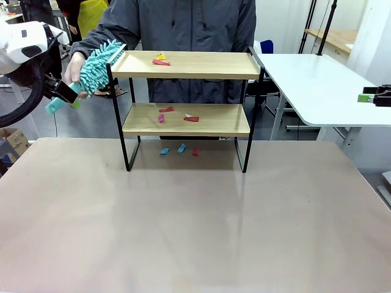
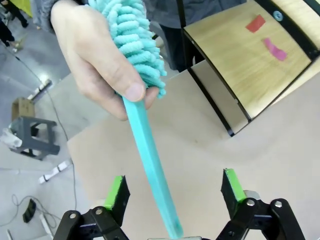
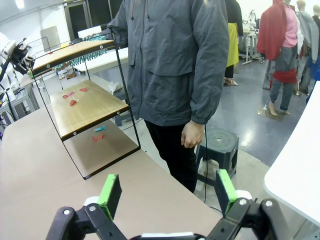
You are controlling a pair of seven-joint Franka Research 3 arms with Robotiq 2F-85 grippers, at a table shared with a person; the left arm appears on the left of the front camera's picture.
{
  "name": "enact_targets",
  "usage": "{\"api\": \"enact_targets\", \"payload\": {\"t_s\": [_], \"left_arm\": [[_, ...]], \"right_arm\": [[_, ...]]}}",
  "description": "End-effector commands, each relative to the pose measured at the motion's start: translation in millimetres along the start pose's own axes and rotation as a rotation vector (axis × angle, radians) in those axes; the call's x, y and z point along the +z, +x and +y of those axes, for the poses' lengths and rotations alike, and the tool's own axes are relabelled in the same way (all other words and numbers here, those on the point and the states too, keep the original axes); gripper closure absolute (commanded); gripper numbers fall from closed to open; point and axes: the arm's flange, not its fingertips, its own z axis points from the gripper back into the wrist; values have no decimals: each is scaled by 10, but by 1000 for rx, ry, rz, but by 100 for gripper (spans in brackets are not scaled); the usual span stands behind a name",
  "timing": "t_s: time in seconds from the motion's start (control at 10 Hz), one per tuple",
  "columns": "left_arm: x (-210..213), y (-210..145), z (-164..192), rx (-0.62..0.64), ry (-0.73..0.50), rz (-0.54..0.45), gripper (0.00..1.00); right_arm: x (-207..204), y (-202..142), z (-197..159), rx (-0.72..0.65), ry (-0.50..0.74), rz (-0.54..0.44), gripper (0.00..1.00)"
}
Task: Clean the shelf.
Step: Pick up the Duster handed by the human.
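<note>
Shelf (image 1: 208, 65) stands on the tan table (image 1: 195, 232), toward the far side, with the person right behind it

- Step in hand, as I judge it: taking the duster (image 2: 136, 47) from the person's hand (image 2: 95, 65)
- Left gripper (image 2: 173, 189): fingers apart, teal handle (image 2: 151, 162) running between the green pads, seemingly touching neither
- To do it well: centre the handle between the pads, clamp low on it and well short of the person's thumb, and pull only once the hand lets go; a firm grip matters, as the fluffy head will drag on the boards
- Right gripper (image 3: 167, 192): fingers apart, empty, well off to the shelf's right

Around:
- Paper scraps (image 1: 160, 60) on the top board
- More scraps (image 1: 191, 118) on the lower board
- A few more (image 1: 181, 148) on the table under the frame

In the way: black upright and raised side rail (image 1: 112, 73) at the left end, just beside the duster head, likely to catch a sweep coming in sideways
</note>
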Motion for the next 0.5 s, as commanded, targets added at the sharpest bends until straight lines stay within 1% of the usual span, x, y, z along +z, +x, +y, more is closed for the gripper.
{"api": "enact_targets", "payload": {"t_s": [0.0,0.1,0.2,0.4], "left_arm": [[18,47,34,20,17,33,57],[18,54,32,24,17,37,91],[15,45,28,29,23,45,100],[1,51,42,38,44,64,100]], "right_arm": [[-11,19,3,5,-2,4,0],[-11,19,3,5,-2,4,0],[-11,19,3,5,-2,4,0],[-11,19,3,5,-2,4,0]]}}
